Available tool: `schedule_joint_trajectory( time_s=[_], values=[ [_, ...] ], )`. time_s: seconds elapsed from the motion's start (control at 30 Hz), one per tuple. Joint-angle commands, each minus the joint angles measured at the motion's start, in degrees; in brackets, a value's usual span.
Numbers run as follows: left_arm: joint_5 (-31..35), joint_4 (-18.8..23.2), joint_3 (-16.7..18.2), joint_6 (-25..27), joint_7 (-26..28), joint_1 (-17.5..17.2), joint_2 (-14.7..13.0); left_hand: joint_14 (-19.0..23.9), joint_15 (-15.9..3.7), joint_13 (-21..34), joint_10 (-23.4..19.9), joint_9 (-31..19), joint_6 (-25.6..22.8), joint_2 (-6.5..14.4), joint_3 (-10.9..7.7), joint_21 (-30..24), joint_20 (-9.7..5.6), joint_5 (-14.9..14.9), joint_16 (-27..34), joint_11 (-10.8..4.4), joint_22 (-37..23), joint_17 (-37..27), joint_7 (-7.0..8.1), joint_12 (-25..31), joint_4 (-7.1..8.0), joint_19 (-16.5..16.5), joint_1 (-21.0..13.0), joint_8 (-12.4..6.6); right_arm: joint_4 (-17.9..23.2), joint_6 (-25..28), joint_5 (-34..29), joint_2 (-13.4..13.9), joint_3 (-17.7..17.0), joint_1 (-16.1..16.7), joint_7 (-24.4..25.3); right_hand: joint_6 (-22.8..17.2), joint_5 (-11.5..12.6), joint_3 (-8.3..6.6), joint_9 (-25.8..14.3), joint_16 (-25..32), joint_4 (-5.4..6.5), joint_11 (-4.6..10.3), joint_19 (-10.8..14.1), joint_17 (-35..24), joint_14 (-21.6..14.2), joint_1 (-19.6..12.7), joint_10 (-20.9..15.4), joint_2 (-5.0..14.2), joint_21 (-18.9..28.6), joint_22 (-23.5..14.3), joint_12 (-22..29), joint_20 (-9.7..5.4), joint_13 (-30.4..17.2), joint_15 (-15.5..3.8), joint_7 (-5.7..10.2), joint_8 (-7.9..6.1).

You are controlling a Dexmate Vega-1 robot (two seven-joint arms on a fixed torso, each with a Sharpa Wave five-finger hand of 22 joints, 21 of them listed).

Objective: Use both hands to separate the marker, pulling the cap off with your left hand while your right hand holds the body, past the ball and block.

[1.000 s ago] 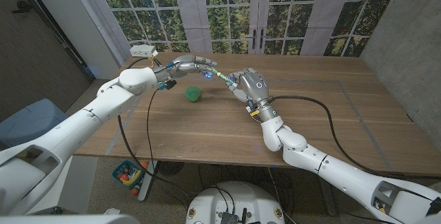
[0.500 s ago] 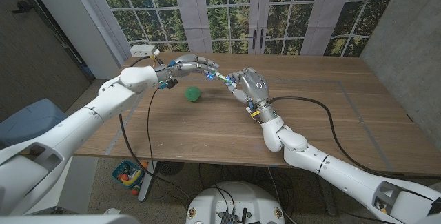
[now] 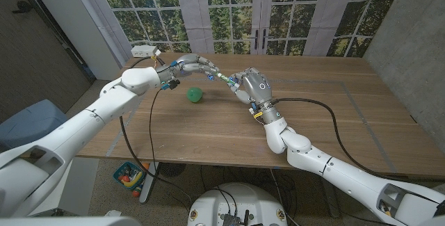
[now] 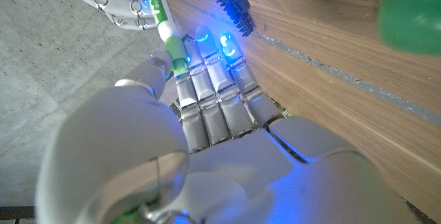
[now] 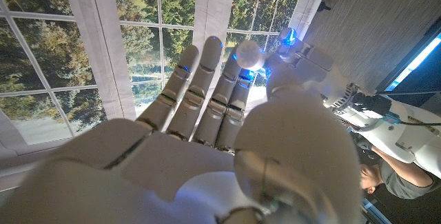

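While both hands hover above the wooden table (image 3: 208, 128), the right hand (image 3: 252, 87) grasps the thin green-and-white marker (image 4: 162, 21) (its body end), and the left hand (image 3: 191, 65) pinches its cap end. Just below the left fingertips (image 4: 200, 41) sits a green ball (image 3: 195, 95).

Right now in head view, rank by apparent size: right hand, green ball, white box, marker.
right hand
white box and green ball: about alike, box farther away
marker: only a short stretch shows
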State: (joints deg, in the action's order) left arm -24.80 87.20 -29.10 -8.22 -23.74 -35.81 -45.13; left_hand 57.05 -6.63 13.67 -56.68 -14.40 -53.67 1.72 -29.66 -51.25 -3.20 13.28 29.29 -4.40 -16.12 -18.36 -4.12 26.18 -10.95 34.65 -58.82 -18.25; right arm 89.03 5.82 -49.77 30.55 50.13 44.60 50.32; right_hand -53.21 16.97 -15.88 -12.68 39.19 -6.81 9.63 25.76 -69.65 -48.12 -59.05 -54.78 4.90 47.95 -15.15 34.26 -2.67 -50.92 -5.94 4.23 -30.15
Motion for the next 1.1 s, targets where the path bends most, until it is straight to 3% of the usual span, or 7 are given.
schedule_joint_trajectory(
  time_s=[0.03, 0.17, 0.27, 0.37, 0.53, 1.1],
  values=[
    [1.52, 1.09, 1.54, -1.86, 4.75, -2.23, 0.24, 3.34, -7.17, 1.99, -7.23, -1.18, -1.43, 3.77, 0.41, -2.27, -4.51, -1.92, 0.4, -5.52, -0.71, -0.04, -0.74, 0.35, 0.0, 0.61, -7.47, -0.63, -0.62, -0.05, -0.05, -0.53, -0.01, -0.23, 0.08, -2.06, 0.3, 0.3, -8.24, -0.16, 0.02, 1.9, -0.29, -0.07, -0.43, -0.62, -2.35, 0.36, 0.5, -0.09, -0.31, -8.85, -0.25, -6.92, 1.31, -0.18],
    [2.87, 2.26, 2.74, -3.01, 9.05, -4.11, 0.31, 5.69, -7.13, 0.87, -9.1, -1.67, -3.09, 3.03, 1.06, -4.68, -4.9, -3.2, 0.54, -4.48, -1.14, 0.78, -2.23, 0.42, 0.17, 1.6, -9.22, -0.91, -0.93, -0.05, 0.14, -0.75, 0.06, -0.44, -0.07, -2.2, 0.34, 0.46, -8.22, -0.21, 0.02, 1.92, -0.42, -0.08, -0.52, -0.67, -2.63, 0.36, 0.72, 0.03, -0.43, -8.86, -0.17, -6.92, 1.25, -0.22],
    [3.52, 2.64, 3.31, -3.91, 10.72, -4.92, 0.3, 7.39, -7.09, 0.03, -10.5, -1.88, -4.55, 2.54, 1.41, -6.36, -5.48, -3.41, 0.65, -2.58, -1.44, 1.27, -3.56, 0.42, 0.23, 1.8, -10.57, -1.07, -1.47, -0.02, 0.17, -1.05, 0.19, -0.73, 0.0, -1.98, 0.39, 0.48, -8.06, -0.22, 0.01, 1.9, -0.5, -0.08, -0.61, -0.79, -2.49, 0.51, 0.87, 0.1, -0.49, -8.81, -0.36, -6.93, 1.04, -0.03],
    [4.89, 3.73, 4.0, -4.61, 13.33, -6.07, 0.09, 7.9, -7.05, -0.32, -10.83, -2.19, -4.62, 2.46, 1.52, -7.02, -5.82, -3.45, 0.6, -3.24, -1.57, 1.41, -3.55, 0.29, 0.38, 1.67, -10.94, -1.05, -2.0, -0.05, 0.29, -1.32, 0.32, -0.99, 0.17, -1.94, 0.41, 0.53, -8.12, -0.27, -0.02, 1.94, -0.63, -0.08, -0.6, -0.86, -2.67, 0.52, 0.95, 0.15, -0.54, -8.85, -0.32, -6.91, 1.13, -0.04],
    [6.54, 5.15, 5.07, -5.23, 16.47, -7.57, -0.33, 8.93, -6.95, -0.18, -11.74, -2.79, -5.3, 2.49, 1.85, -8.24, -6.4, -3.5, 1.01, -1.78, -1.81, 0.95, -3.91, 0.66, 0.66, 1.4, -11.42, -1.26, -2.67, -0.25, 0.58, -1.71, 0.45, -1.37, 0.61, -1.77, 0.45, 0.54, -7.99, -0.3, 0.03, 2.01, -0.75, -0.08, -0.73, -0.99, -2.59, 0.85, 1.21, 0.25, -0.74, -8.65, -0.35, -6.91, 1.02, 0.12],
    [5.66, 7.34, 8.01, -3.52, 18.45, -10.76, -3.21, 9.96, -6.81, 0.71, -12.44, -4.47, -6.12, 2.6, 2.95, -11.36, -7.98, -3.03, 0.9, -4.51, -2.23, -0.18, -1.85, 1.19, 1.65, -0.1, -10.97, -1.55, -3.93, 0.24, 0.77, -2.59, 1.3, -2.54, 0.59, -2.53, 0.49, 1.1, -8.32, -0.64, -0.16, 2.07, -1.1, -0.09, -0.68, -1.36, -3.25, 0.63, 2.15, 0.7, -1.21, -8.89, -0.27, -6.95, 2.02, -0.35]
  ],
)
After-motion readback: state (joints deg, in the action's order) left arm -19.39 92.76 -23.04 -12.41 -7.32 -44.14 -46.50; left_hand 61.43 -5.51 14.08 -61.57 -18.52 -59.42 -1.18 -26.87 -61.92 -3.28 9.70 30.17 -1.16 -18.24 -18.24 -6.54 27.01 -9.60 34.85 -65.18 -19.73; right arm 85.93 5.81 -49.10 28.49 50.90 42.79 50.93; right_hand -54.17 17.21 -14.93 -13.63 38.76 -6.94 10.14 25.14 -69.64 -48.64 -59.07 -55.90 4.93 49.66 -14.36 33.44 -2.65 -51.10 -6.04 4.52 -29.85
